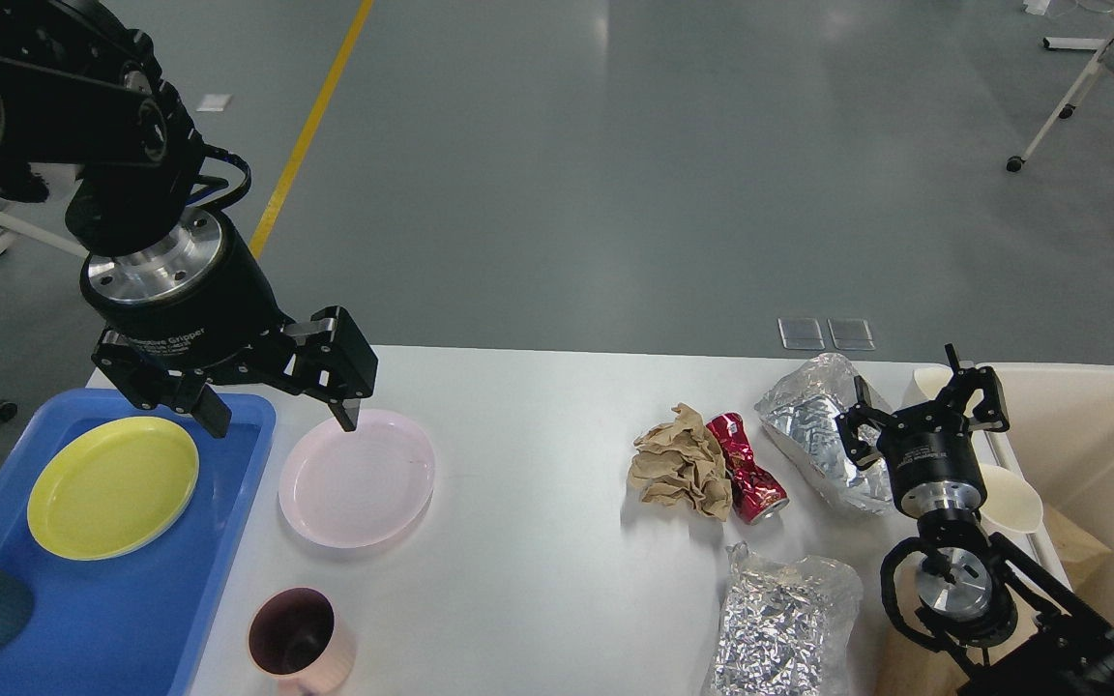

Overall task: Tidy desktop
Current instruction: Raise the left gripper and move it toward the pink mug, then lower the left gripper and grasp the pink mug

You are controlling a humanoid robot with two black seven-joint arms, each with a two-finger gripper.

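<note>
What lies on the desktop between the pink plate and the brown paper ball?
Nothing: in the head view, the desktop between the pink plate and the paper ball is bare.

Yellow plate (112, 487), blue tray (131, 599), pink plate (357, 478), red can (746, 468).

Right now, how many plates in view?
2. Yellow plate lies in the blue tray; pink plate sits on the desktop beside it. None visibly hidden.
</note>
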